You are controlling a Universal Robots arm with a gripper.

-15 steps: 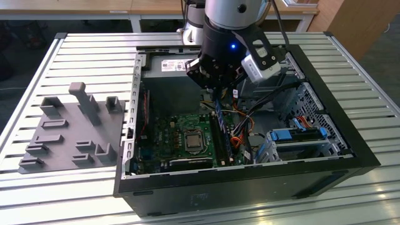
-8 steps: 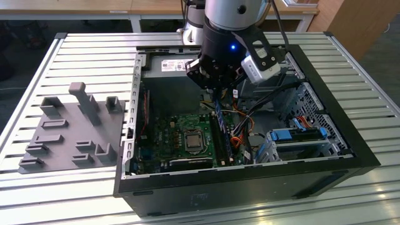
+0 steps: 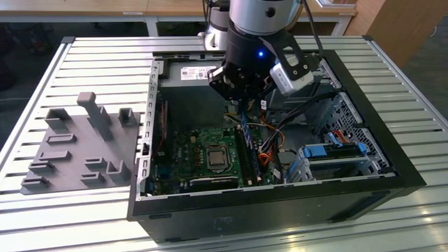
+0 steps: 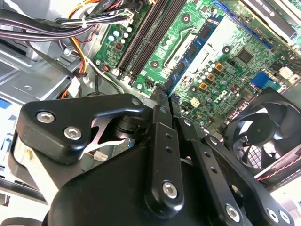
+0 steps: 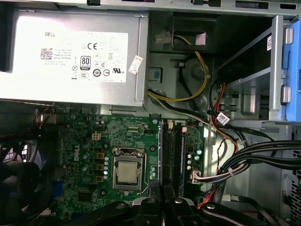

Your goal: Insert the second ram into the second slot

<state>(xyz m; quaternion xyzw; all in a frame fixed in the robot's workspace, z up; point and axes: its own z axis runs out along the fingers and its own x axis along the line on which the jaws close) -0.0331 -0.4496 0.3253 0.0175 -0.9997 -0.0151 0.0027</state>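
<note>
My gripper (image 3: 243,102) hangs inside the open computer case (image 3: 280,210), shut on the second ram (image 3: 245,123), a thin blue stick pointing down toward the green motherboard (image 3: 189,157). In the second wrist view the ram (image 4: 195,47) juts out from between the black fingers (image 4: 160,122), its dark chips showing, beside the long black memory slots (image 4: 146,37). In the first wrist view the ram (image 5: 161,155) appears edge-on, just beside the slots (image 5: 173,155) and above the board. Which slot it lines up with I cannot tell.
A grey power supply (image 5: 75,56) fills the back of the case. The processor socket (image 5: 127,172) and a black fan (image 4: 265,132) lie to one side of the slots. Cable bundles (image 5: 244,160) and a blue drive cage (image 3: 336,152) lie nearby. A grey fixture plate (image 3: 77,152) sits on the slatted table.
</note>
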